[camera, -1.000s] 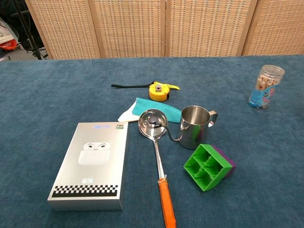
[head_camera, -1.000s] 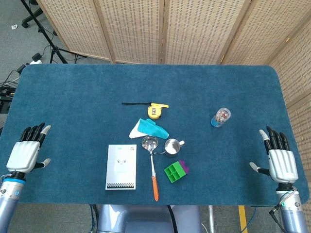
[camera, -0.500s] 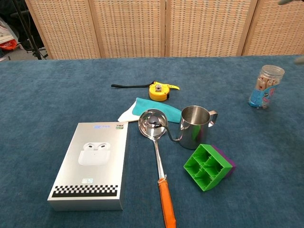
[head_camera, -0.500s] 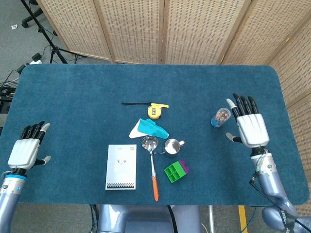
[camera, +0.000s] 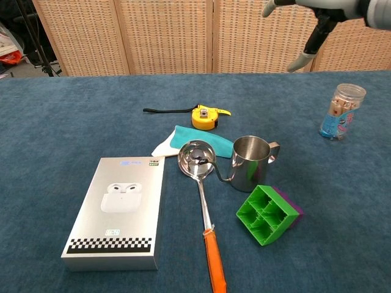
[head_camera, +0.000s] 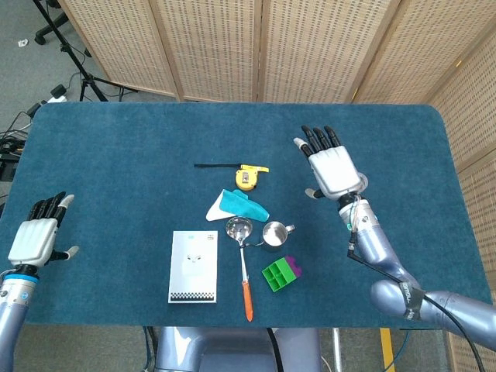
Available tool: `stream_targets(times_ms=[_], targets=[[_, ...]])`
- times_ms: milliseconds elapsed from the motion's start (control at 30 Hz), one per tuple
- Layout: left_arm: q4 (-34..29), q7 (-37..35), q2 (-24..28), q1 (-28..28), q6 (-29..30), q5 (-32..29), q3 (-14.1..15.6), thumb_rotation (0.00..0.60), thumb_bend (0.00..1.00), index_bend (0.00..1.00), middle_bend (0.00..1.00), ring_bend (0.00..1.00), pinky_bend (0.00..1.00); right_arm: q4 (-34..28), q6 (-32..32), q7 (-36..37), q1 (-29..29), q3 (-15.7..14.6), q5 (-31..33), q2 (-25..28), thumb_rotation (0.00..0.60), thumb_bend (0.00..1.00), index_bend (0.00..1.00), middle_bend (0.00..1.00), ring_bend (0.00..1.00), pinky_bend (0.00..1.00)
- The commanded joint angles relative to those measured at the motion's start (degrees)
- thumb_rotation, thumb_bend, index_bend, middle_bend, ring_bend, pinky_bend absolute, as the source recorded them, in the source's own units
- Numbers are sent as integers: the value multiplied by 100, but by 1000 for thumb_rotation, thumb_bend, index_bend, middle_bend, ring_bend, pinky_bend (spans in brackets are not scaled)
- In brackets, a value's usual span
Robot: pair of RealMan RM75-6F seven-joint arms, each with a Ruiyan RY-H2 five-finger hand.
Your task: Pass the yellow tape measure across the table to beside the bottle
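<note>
The yellow tape measure (head_camera: 247, 177) (camera: 204, 117) lies at mid-table, its black strap trailing to the left. The clear bottle (camera: 341, 110) stands upright to the right; in the head view my right hand covers it almost wholly. My right hand (head_camera: 332, 166) (camera: 321, 15) hovers above the table, open, fingers spread, palm down, right of the tape measure and holding nothing. My left hand (head_camera: 34, 237) hovers open near the table's front left edge, far from both objects.
A teal cloth (head_camera: 242, 205) lies just in front of the tape measure. Nearer me are a ladle with an orange handle (head_camera: 242, 263), a steel cup (head_camera: 274, 233), a green and purple block (head_camera: 280, 273) and a silver earbuds box (head_camera: 193, 266).
My right hand has risen from the front right edge and swept left and away from me, ending over the bottle area. My left hand has barely shifted.
</note>
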Motion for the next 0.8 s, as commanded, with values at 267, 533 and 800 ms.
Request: stream_targets(times_ms=[267,533,800], targets=[[171,-214,-46,-21,-274,-14,-64,600,193,0,0,0,0,1246,-635,-907,1690,-318,2252,-1020,600,53,158,0,0,0],[315,-372,-72,-57,-529,-40,-90,600,196,0,0,0,0,2379,-996,-1425,2615,-678,3840,-1683,600,53,158,0,0,0],[419,-505,-101,-92,-740,-47,-100,600,197,0,0,0,0,3157,-1196,-2029,3344,-810,5486,-2046,600,105,168,0,0,0]])
